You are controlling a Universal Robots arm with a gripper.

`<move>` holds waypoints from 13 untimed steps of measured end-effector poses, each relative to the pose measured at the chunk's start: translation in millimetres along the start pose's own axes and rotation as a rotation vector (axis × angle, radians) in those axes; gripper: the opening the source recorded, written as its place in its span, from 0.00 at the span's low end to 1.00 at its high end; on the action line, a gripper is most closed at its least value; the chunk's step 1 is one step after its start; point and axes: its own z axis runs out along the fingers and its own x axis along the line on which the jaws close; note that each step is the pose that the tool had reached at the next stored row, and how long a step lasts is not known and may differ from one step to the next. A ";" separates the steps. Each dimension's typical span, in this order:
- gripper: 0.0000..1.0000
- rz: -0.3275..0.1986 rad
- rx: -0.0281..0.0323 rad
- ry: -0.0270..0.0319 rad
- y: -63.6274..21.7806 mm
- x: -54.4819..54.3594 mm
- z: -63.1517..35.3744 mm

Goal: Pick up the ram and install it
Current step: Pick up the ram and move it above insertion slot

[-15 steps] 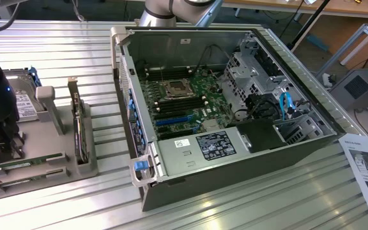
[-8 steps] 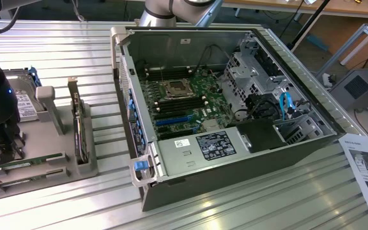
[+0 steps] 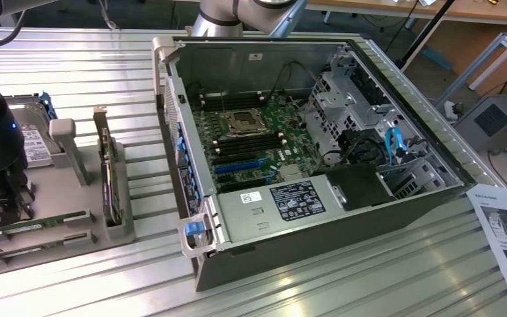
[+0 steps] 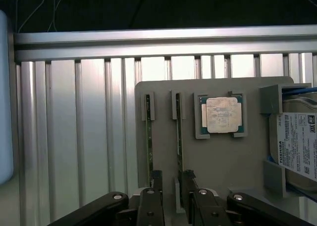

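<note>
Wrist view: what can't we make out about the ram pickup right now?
- Ram: edge-on in the wrist view, so chips and notch are unseen; its near end is hidden behind the open gripper.
- Contact between a finger and the ram: cannot tell.
- Hard drive: cut off by the wrist view's edge.
- Motherboard slots: too small in the exterior view to read the latches.
</note>
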 end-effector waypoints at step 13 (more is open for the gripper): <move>0.30 0.000 0.0002 0.0012 -0.4 8.8 1.8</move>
